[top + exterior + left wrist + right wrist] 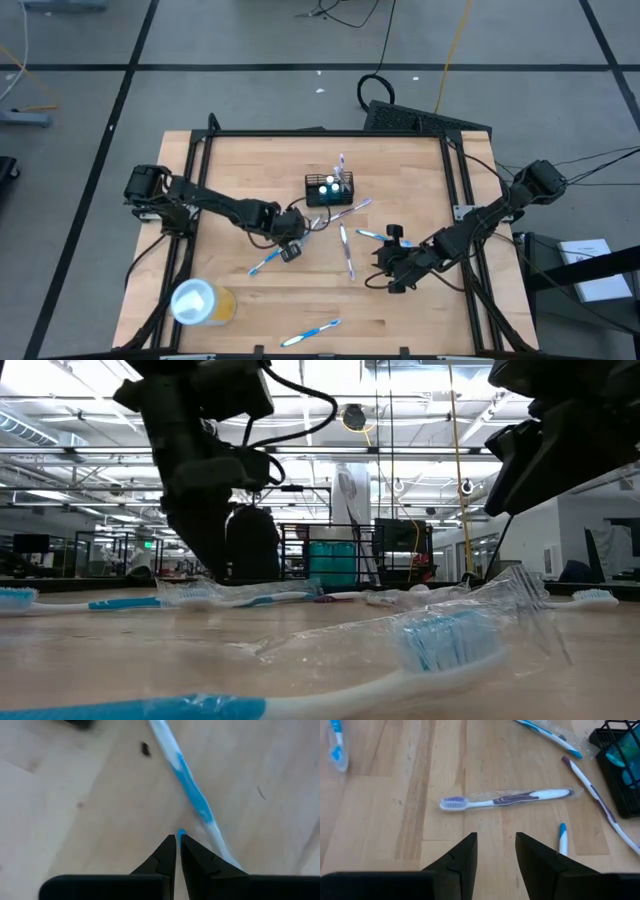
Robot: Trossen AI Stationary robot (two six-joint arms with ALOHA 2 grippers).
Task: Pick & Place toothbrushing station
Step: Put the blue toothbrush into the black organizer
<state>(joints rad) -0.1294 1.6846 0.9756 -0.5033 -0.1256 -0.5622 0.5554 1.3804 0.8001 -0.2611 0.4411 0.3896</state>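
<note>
The toothbrushing station [329, 190], a small black wire-mesh holder, stands at the table's far middle with a toothbrush upright in it; its corner shows in the right wrist view [620, 770]. My left gripper [178, 839] is shut and points down at the table, right beside a blue toothbrush [189, 795] lying flat. In the high view it [291, 250] is near-left of the holder. My right gripper [496, 842] is open above the table with nothing between its fingers; a wrapped purple toothbrush [505, 799] lies just beyond it. My left gripper's shut fingertips [172, 845] point down next to the blue toothbrush's handle [207, 820], which runs past one finger and lies flat on the table. I cannot tell whether the tips touch it.
More toothbrushes lie loose around the holder [350, 210] [372, 236] and one lies near the front edge [310, 333]. A yellow cup with a white lid [200, 302] lies at the near left. A black frame [330, 132] borders the table.
</note>
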